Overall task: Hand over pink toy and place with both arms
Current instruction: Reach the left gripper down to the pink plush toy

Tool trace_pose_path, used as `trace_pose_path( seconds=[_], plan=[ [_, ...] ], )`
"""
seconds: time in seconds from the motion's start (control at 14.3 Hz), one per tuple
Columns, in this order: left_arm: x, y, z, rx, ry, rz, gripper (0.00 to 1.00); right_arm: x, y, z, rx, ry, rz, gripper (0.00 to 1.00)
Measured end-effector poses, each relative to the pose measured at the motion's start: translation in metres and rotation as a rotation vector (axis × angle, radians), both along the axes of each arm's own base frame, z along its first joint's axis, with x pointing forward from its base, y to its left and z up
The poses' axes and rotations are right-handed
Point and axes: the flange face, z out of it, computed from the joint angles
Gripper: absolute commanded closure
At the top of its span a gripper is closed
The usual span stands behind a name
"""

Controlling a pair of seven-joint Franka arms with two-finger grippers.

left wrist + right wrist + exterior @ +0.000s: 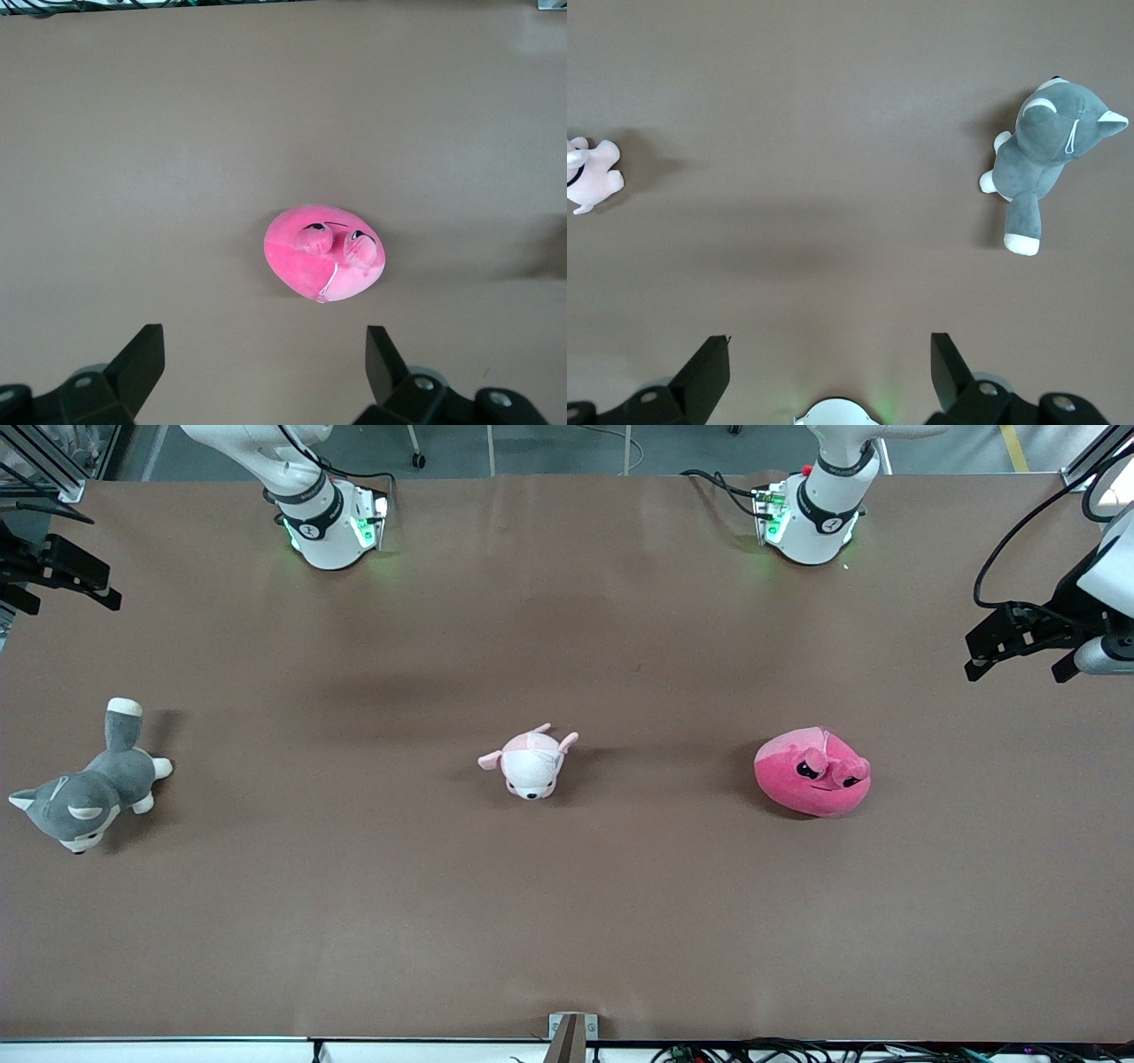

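- No container shows; three plush toys lie straight on the brown table (567, 921).
- The pink toy (812, 772) rests on the table toward the left arm's end, well apart from the pale pink-and-white puppy plush (532, 762) at the middle.
- The grey-and-white husky plush (84, 788) lies toward the right arm's end.
- The pink toy is a rounded mound, a little longer along the table's length; its two stalk eyes (337, 241) sit on top and its face turns toward the front camera.
- The left gripper (1019, 646) hangs in the air at the table edge on the left arm's end, fingers (146, 354) spread wide, holding nothing; its wrist view looks down on the pink toy.
- The right gripper (62, 576) hangs at the table edge on the right arm's end, fingers (713, 367) wide apart and empty, touching nothing.
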Motion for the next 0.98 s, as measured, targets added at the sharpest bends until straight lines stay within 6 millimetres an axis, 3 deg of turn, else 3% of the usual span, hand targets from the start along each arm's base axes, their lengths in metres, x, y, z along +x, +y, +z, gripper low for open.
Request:
trace_pose_path(
  seconds=[0.63,0.98],
  plan=[
    [0.003,-0.001,-0.006,0.001,0.011,0.001,0.00,0.000,0.000,0.000,-0.005,-0.001,0.001,0.00],
    [0.031,-0.012,-0.066,0.008,0.113,-0.016,0.00,0.000,0.000,0.000,-0.006,-0.001,0.001,0.00]
  ],
)
